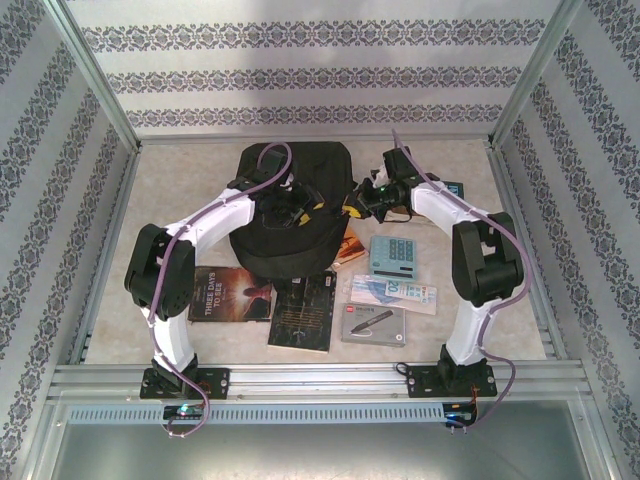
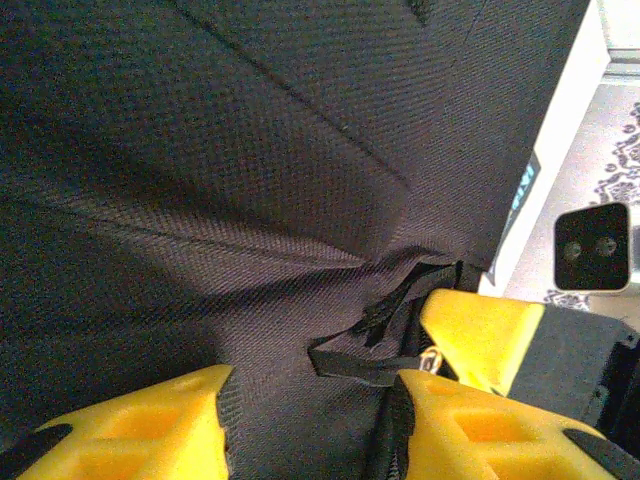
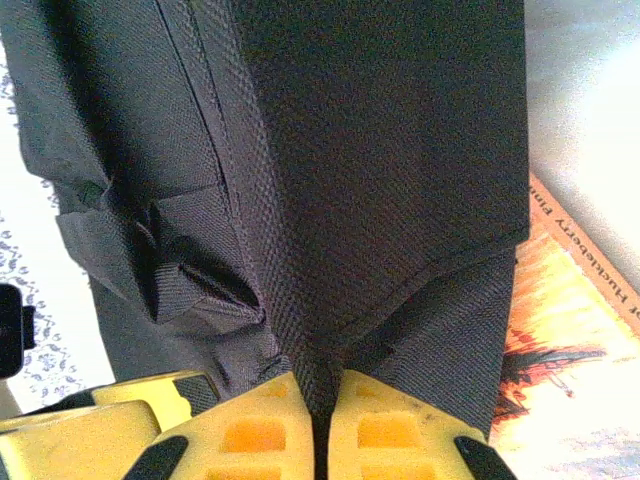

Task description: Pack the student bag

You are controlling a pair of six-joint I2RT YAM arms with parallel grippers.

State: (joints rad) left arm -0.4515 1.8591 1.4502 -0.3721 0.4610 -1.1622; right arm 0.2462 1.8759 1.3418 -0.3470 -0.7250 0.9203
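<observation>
The student bag (image 1: 300, 252) lies mid-table (image 1: 180, 200), and we judge the packing hardly begun: the books (image 1: 303, 312) and the calculator (image 1: 394, 258) wait outside it. The right gripper (image 3: 318, 388) is clamped on its fabric. The left gripper (image 2: 315, 400) has its jaws apart on the fabric, and we cannot tell if it grips. We cannot see the bag's opening.

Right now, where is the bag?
Top view: the bag lies mid-table toward the far side, books along its near edge, the right gripper pinching its right side.
</observation>
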